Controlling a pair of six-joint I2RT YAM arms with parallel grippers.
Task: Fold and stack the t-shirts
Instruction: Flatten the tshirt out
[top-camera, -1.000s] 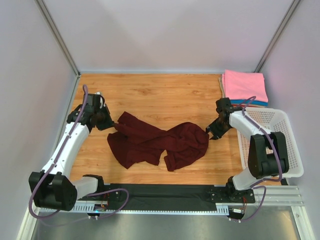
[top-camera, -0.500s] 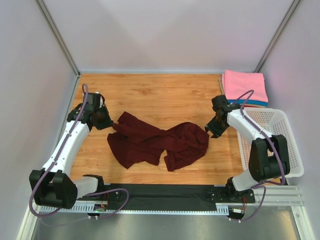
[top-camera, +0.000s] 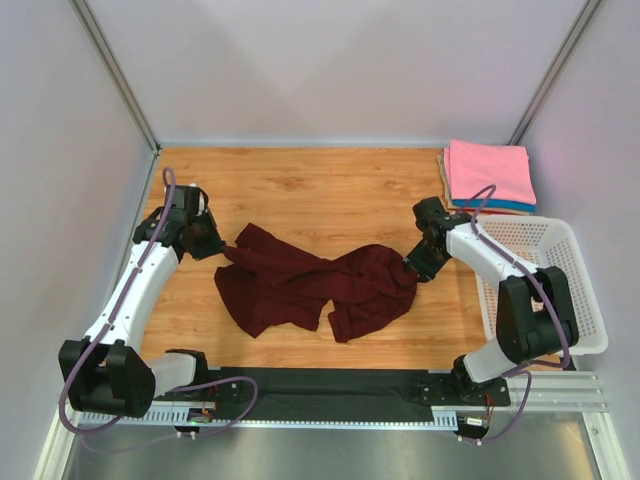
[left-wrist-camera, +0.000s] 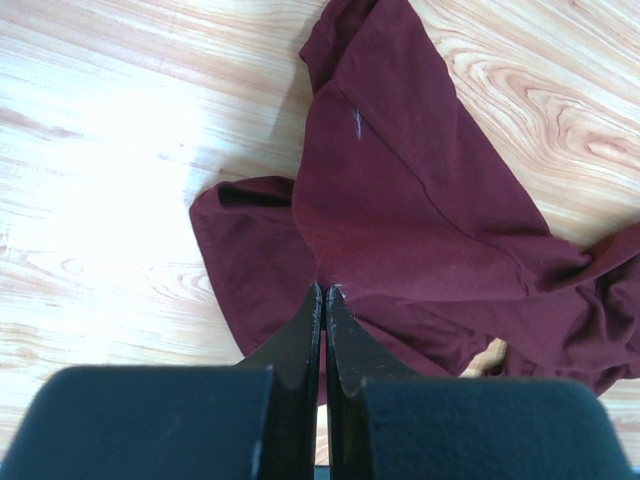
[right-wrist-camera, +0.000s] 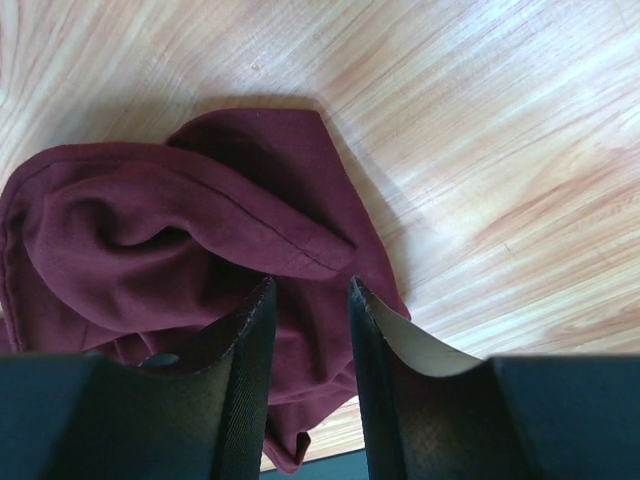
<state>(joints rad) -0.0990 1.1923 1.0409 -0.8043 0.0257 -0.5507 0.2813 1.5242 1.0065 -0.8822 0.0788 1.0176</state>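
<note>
A dark maroon t-shirt (top-camera: 310, 285) lies crumpled in the middle of the wooden table. My left gripper (top-camera: 222, 250) is at the shirt's left edge; in the left wrist view its jaws (left-wrist-camera: 324, 292) are pressed together on a fold of the maroon cloth (left-wrist-camera: 420, 200). My right gripper (top-camera: 408, 268) is at the shirt's right edge; in the right wrist view it (right-wrist-camera: 312, 290) is open, its fingers straddling the maroon cloth (right-wrist-camera: 180, 220). A folded pink t-shirt (top-camera: 488, 172) lies on top of a blue one (top-camera: 500, 206) at the back right.
A white perforated basket (top-camera: 545, 285) stands at the right edge, just behind the right arm. The folded stack sits in the far right corner against the wall. Bare wooden table (top-camera: 320, 190) lies behind the maroon shirt.
My right gripper has barely moved from the shirt's right edge. My left gripper has stayed on the shirt's left edge.
</note>
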